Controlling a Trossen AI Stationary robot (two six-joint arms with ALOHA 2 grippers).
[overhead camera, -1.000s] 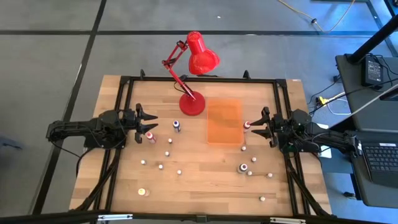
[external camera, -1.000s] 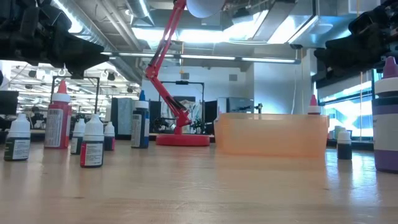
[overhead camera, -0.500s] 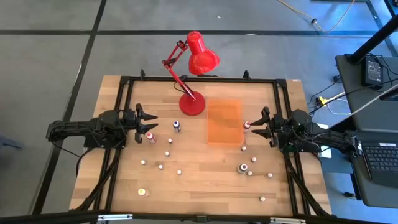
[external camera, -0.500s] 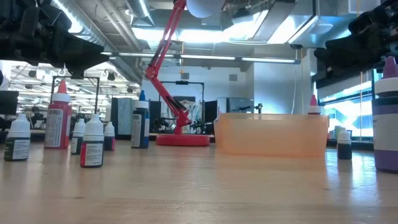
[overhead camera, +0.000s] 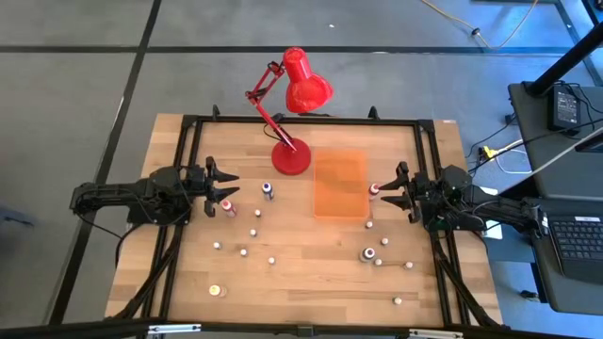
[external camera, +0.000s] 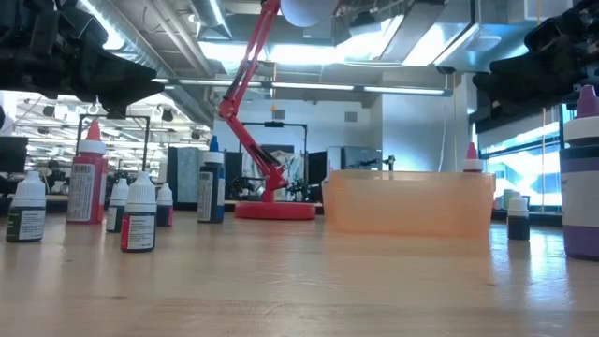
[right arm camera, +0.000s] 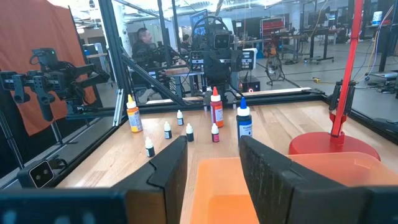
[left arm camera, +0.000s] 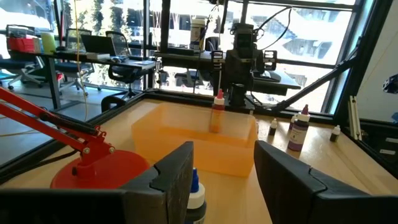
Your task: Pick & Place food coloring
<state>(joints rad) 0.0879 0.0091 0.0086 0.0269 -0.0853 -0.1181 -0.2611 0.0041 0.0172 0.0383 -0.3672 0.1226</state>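
1. High view: nothing is changing against the earlier frames; both arms are sitting exactly where they were, so no pick is under way yet. The left gripper [overhead camera: 222, 182] is hovering at the table's left edge with its fingers spread, a red bottle [overhead camera: 227, 205] just beside it. The right gripper [overhead camera: 394, 186] is hovering at the right edge, also spread, next to a red-capped bottle [overhead camera: 374, 191] standing beside the orange tray [overhead camera: 340, 184]. The remaining bottles are lying scattered over the middle and front of the table [overhead camera: 311, 273]; the tray is holding none. The lamp [overhead camera: 292, 158] is standing to the left of the tray.

2. Low view: this view is matching its earlier frames too. The red bottle [external camera: 87, 183], a blue bottle [external camera: 211, 185] and small dark bottles [external camera: 138, 217] are standing upright at the left; the tray [external camera: 409, 201] is appearing empty.

3. Left wrist view: the fingers [left arm camera: 176, 177] are standing wide apart, gripping nothing. The blue bottle [left arm camera: 195, 198] is showing between them, farther ahead, not touched.

4. Right wrist view: the fingers [right arm camera: 168, 171] are standing wide apart to the right of the tray [right arm camera: 249, 186], holding nothing. Judgement: the task is still at its start.
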